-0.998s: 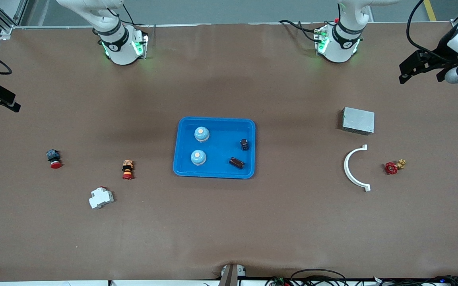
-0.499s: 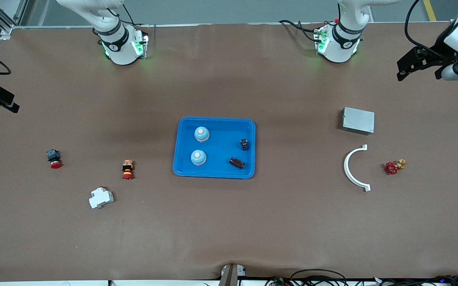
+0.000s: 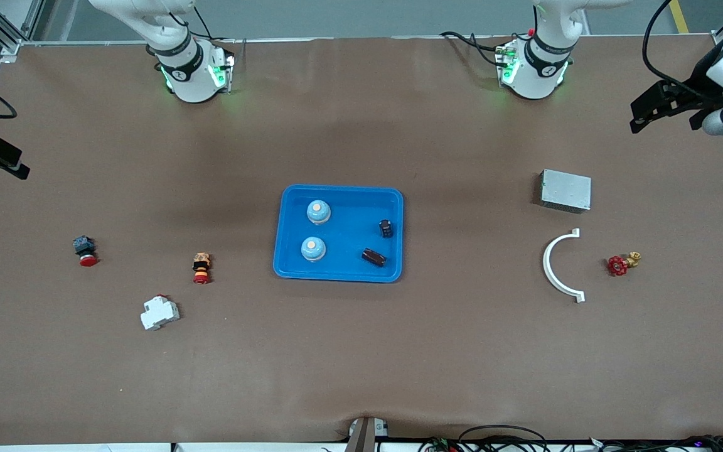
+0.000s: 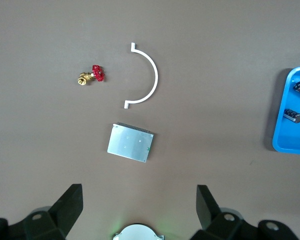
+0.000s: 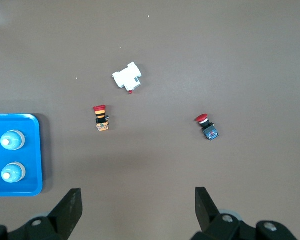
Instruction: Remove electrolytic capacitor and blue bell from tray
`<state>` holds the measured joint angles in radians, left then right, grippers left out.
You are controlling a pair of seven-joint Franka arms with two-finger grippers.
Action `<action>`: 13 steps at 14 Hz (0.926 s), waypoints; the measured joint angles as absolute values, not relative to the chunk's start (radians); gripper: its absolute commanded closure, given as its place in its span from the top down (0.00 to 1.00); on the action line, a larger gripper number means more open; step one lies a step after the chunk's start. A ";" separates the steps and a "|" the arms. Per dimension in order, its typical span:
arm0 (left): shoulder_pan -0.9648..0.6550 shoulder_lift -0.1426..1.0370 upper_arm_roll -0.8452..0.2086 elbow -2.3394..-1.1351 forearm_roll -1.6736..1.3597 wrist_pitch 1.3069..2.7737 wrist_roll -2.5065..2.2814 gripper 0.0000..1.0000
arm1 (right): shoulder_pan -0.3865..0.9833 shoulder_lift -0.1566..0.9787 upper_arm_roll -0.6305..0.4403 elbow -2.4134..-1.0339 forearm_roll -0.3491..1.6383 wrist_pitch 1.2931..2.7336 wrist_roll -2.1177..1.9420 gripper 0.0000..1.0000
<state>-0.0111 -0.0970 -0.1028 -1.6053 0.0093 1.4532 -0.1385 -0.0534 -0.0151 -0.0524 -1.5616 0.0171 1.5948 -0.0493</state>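
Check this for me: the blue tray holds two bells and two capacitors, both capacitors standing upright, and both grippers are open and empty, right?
Not quite. In the blue tray, only one capacitor stands upright; the other capacitor lies on its side, as the front view shows. Two bells are there, and the left gripper and right gripper are open and empty.

Arm bases: white rounded shells with black collar bands, a small round mark, green lights glowing.
Cables: black, looping off the bases and the left arm's wrist.
Fingers (image 4: 70,205): matte black, blunt wedges.
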 measured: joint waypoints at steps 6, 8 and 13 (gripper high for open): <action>-0.033 0.034 -0.137 -1.612 0.009 1.560 -0.191 1.00 | -0.053 -0.015 -0.052 -1.561 0.017 1.595 -0.049 1.00; -0.047 0.075 -0.149 -1.624 0.009 1.631 -0.244 1.00 | -0.053 -0.015 -0.053 -1.561 0.017 1.595 -0.049 1.00; -0.068 0.153 -0.187 -1.658 0.009 1.755 -0.451 1.00 | -0.054 -0.015 -0.054 -1.563 0.017 1.595 -0.049 1.00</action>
<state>-0.0685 0.1535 -0.1868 -1.6577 0.0086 1.7545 -0.4506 -0.0541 -0.0150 -0.0538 -1.5625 0.0171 1.5946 -0.0493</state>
